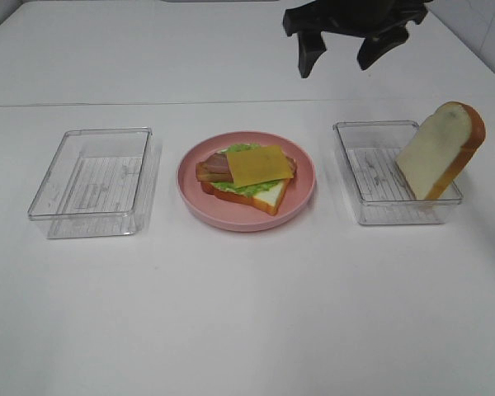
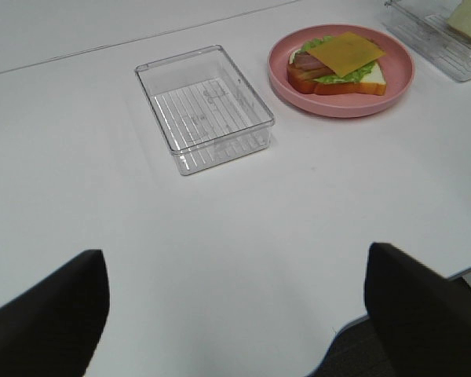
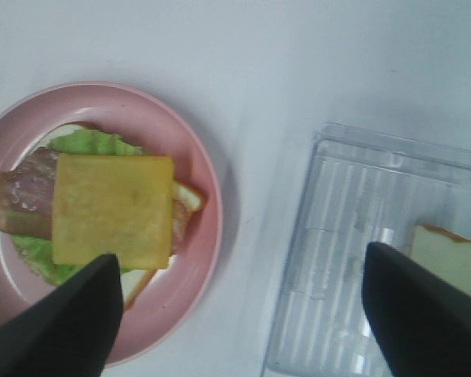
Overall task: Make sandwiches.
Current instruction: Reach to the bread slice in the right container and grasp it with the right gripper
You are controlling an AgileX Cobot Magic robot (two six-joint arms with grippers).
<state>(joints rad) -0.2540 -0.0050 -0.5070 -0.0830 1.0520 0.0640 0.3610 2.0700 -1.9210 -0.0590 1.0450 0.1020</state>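
Note:
On the round pink plate (image 1: 231, 221) lies an open sandwich stack (image 1: 252, 169): a bread slice, green lettuce, brownish-pink meat, and a yellow cheese slice (image 3: 114, 208) on top. A second bread slice (image 1: 441, 148) leans upright against the right side wall of the right tray (image 1: 371, 206). My right gripper (image 1: 340, 58) hangs open and empty high above the table's far side, between plate and right tray; its wrist view looks down on both. My left gripper (image 2: 235, 314) is open with nothing between its fingers, well back from the left tray (image 2: 204, 106).
An empty clear plastic tray (image 1: 91, 181) stands left of the plate. The white table's front edge shows in the left wrist view, close to the left gripper. A seam runs across the table behind the trays.

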